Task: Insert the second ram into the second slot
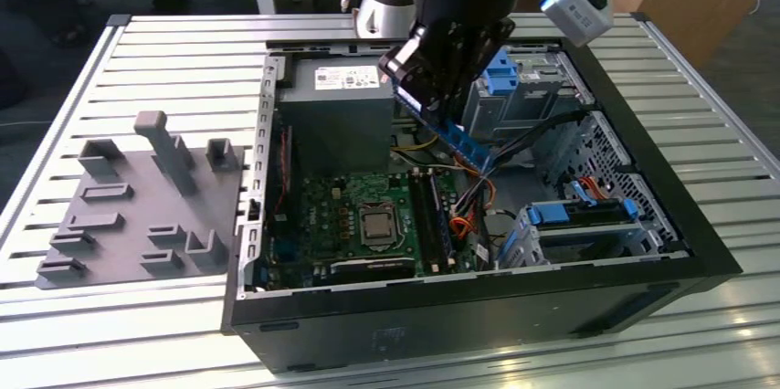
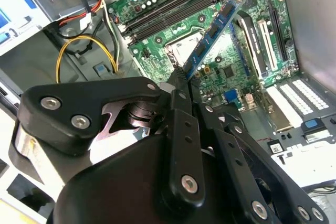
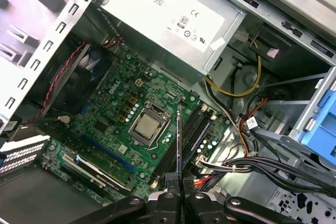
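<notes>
While the arm reaches down over the open computer case (image 1: pixel 682 234) in the exterior view, the gripper (image 1: pixel 429 101) hangs above the case's middle, in front of the grey power supply (image 1: pixel 335 101). Its jaws are drawn in narrow and pinch the second ram (image 1: pixel 469 144) near its middle. The blue stick slants down and toward the exterior view's right, its lower end in the air above the green motherboard (image 1: pixel 329 215), clear of the memory slots (image 1: pixel 433 220). A grey parts fixture (image 1: pixel 134 215) lies on the slatted table (image 1: pixel 159 42) at the exterior view's left of the case. Blue drive brackets (image 1: pixel 585 214) sit in the bays on the case's far side from that fixture.

Seen in the second wrist view, the black linkage of the gripper (image 2: pixel 181 80) closes on the middle part of the second ram (image 2: pixel 218 24), and the stick's chip-covered face runs out from the fingertips across the board. The dark memory slots (image 2: pixel 168 9) lie beside it, apart from it, with the processor socket (image 2: pixel 184 45) partly under the stick. A yellow cable (image 2: pixel 84 51) loops near the case wall.

Looking along the fingers in the first wrist view, the second ram (image 3: pixel 179 145) appears edge-on as a thin dark line rising from the gripper (image 3: pixel 179 195). It lines up between the processor socket (image 3: pixel 148 125) and the memory slots (image 3: pixel 193 132), at a clear angle to the slots, but whether it sits over one particular slot I cannot tell.
</notes>
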